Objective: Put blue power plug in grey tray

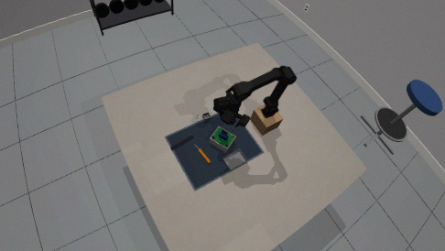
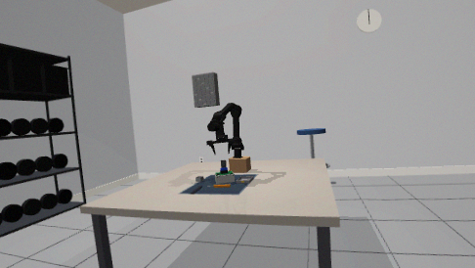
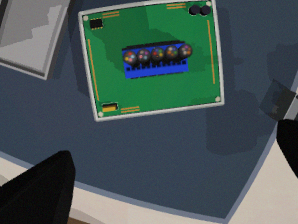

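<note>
The blue plug (image 1: 223,135) (image 2: 224,169) (image 3: 156,71) sits in the middle of the green circuit board (image 1: 218,141) (image 3: 110,65), with a row of several dark wires standing up from it. How deep it is seated cannot be told. The grey tray (image 1: 234,160) (image 2: 245,180) (image 3: 30,35) lies beside the board, at the upper left in the wrist view, and looks empty. My gripper (image 1: 236,123) (image 2: 221,153) (image 3: 178,147) is wide open and empty. It hangs above the level of the plug, towards the arm's base side, with the board beyond the fingertips in the wrist view.
An orange screwdriver (image 1: 204,156) (image 2: 222,186) and a dark bar (image 1: 182,143) lie on the dark blue mat (image 1: 185,165) (image 3: 150,155). A small grey object (image 1: 206,116) (image 2: 199,179) stands at the mat's edge. The arm's base stands on a wooden block (image 1: 266,123) (image 2: 239,164).
</note>
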You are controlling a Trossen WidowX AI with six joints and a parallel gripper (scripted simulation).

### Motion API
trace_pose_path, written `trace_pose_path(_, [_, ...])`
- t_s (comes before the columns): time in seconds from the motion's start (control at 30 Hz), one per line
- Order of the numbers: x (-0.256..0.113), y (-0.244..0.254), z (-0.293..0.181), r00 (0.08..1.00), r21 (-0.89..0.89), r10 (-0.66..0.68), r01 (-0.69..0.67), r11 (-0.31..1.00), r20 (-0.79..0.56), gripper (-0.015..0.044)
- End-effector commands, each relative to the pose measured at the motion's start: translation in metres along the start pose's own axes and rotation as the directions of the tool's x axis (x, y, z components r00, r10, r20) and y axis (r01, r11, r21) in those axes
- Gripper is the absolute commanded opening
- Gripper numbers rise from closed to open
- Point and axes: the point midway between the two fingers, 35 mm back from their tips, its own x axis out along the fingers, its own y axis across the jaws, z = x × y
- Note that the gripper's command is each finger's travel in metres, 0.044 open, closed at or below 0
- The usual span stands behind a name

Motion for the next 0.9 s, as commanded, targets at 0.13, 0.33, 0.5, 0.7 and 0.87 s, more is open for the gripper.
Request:
trace_pose_path(0.13, [0.0, 0.0, 0.0, 1.0, 0.0, 0.0, 0.0, 1.0, 0.0, 0.043])
trace_pose_path(0.33, [0.009, 0.0, -0.002, 0.997, 0.005, -0.002, 0.002, 1.0, -0.075, 0.043])
trace_pose_path(0.5, [0.021, 0.0, -0.003, 0.997, 0.005, -0.002, 0.002, 1.0, -0.075, 0.043])
trace_pose_path(0.7, [0.039, 0.0, -0.003, 0.997, 0.005, -0.002, 0.002, 1.0, -0.074, 0.043])
trace_pose_path(0.87, [0.041, 0.0, 0.028, 0.997, 0.005, -0.002, 0.002, 1.0, -0.072, 0.043])
